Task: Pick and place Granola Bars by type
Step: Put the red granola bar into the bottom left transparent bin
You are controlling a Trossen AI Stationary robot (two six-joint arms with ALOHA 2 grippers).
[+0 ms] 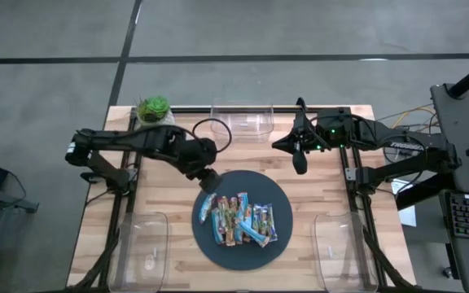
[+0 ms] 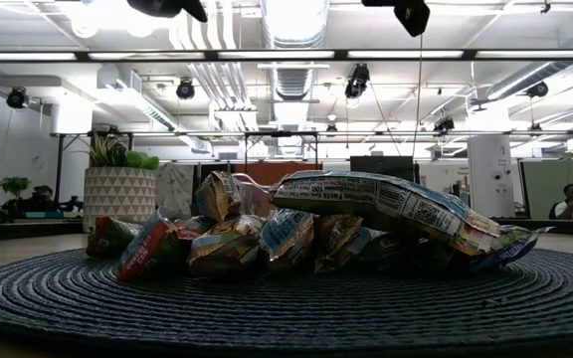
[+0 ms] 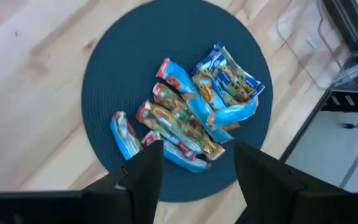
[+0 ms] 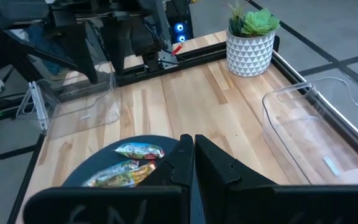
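Observation:
Several granola bars (image 1: 238,220) in blue, green and mixed wrappers lie heaped on the dark round mat (image 1: 218,248) at the table's near middle; the low view shows the pile (image 2: 296,234) resting on the mat (image 2: 267,308). My left gripper (image 1: 208,181) hangs above the mat's far-left rim, tilted down at the bars. It is open, and the heap (image 3: 191,112) shows beyond its fingers (image 3: 145,174). My right gripper (image 1: 300,159) is shut and raised over the table's far right part, clear of the mat; its wrist view (image 4: 193,162) shows some bars (image 4: 138,151) below.
A clear bin (image 1: 243,120) stands at the far middle edge. Two more sit at the near left (image 1: 141,248) and near right (image 1: 340,248). A potted plant (image 1: 154,110) is at the far left corner. Bare wood lies around the mat.

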